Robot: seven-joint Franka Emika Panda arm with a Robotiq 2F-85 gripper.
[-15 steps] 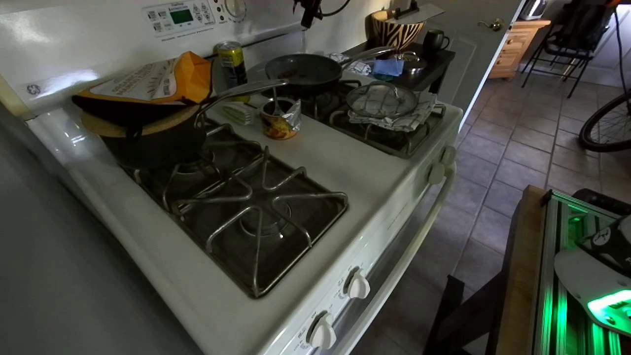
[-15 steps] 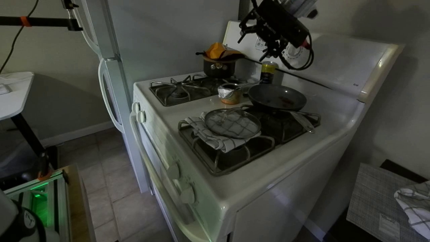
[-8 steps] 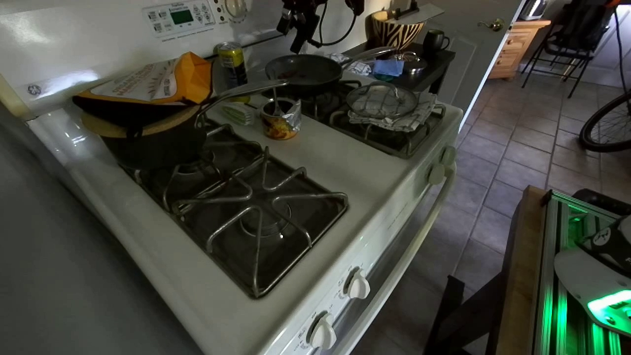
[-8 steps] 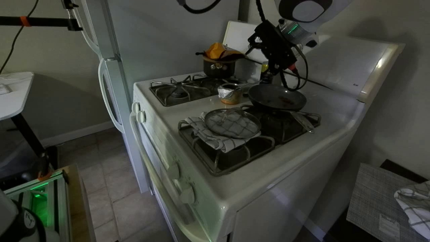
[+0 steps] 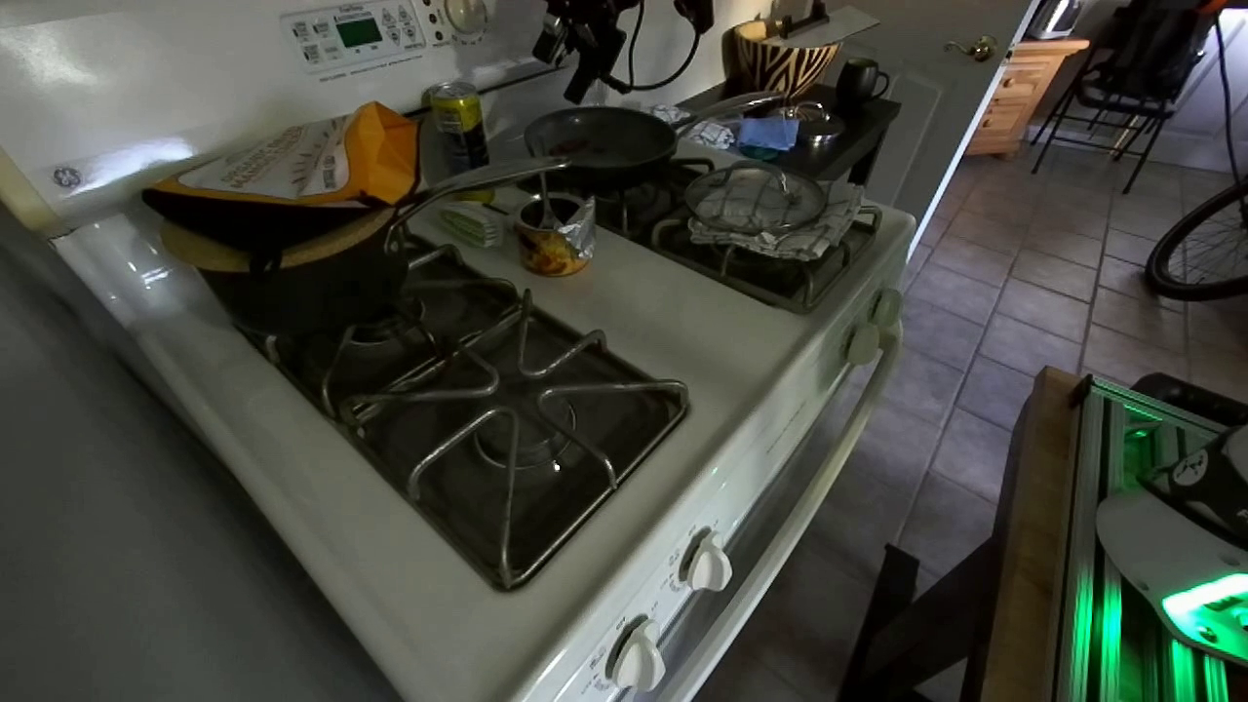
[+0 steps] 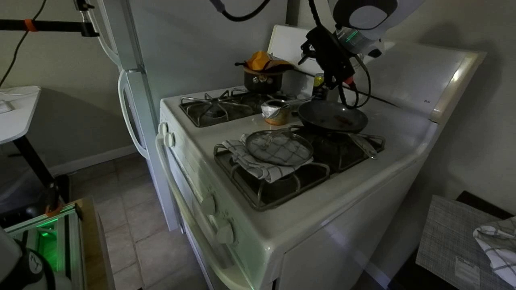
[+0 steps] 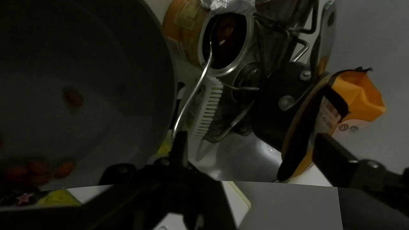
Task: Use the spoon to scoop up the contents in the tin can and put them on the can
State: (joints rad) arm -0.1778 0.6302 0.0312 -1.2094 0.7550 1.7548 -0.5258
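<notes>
One tin can point(image 5: 550, 250) stands below and apart from the wide-spread end effector point(image 7: 250, 143).

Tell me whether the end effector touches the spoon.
Apart: in an exterior view, the end effector hangs higher than the spoon, with a visible gap between them.

Bare metal shines at the rim of the tin can point(image 7: 189, 38); crinkled, reflective foil point(image 7: 228, 4) sits at the mouth's twelve o'clock in the wrist view. The spoon point(image 7: 192, 95) is smooth, polished metal. The frying pan point(image 6: 320, 112) looks matt inside, the towel point(image 6: 256, 167) is creased cloth, the worktop point(image 5: 673, 302) glossy.
</notes>
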